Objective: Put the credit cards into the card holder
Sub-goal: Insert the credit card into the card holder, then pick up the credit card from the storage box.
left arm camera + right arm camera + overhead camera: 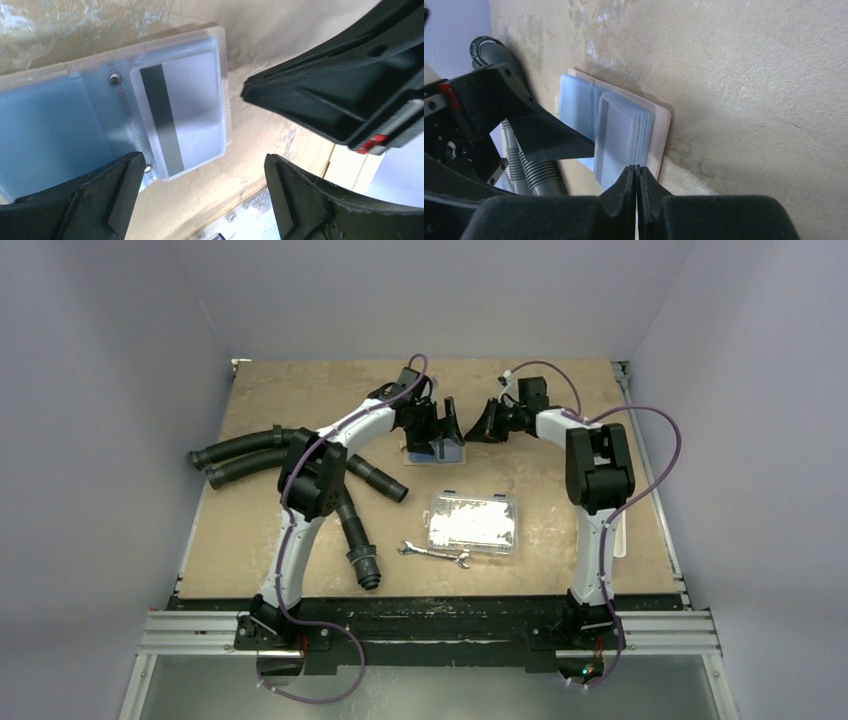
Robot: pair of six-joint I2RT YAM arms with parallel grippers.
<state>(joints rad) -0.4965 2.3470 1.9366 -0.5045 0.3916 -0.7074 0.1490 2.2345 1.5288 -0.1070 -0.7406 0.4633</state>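
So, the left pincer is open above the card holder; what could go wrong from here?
The left pincer and the shut right pincer are very close together at the card holder; they might collide. Nothing holds the holder down on the table, so a touch from either could shift it. The striped credit card may not be fully seated and could slip out.

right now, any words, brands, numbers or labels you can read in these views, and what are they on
No readable text in any view.
card: only a dark stripe across its pale face, no print visible.
card holder: plain, no lettering.
clear plastic box: no label visible, washed out by glare.
wrench: too small to tell any marking.
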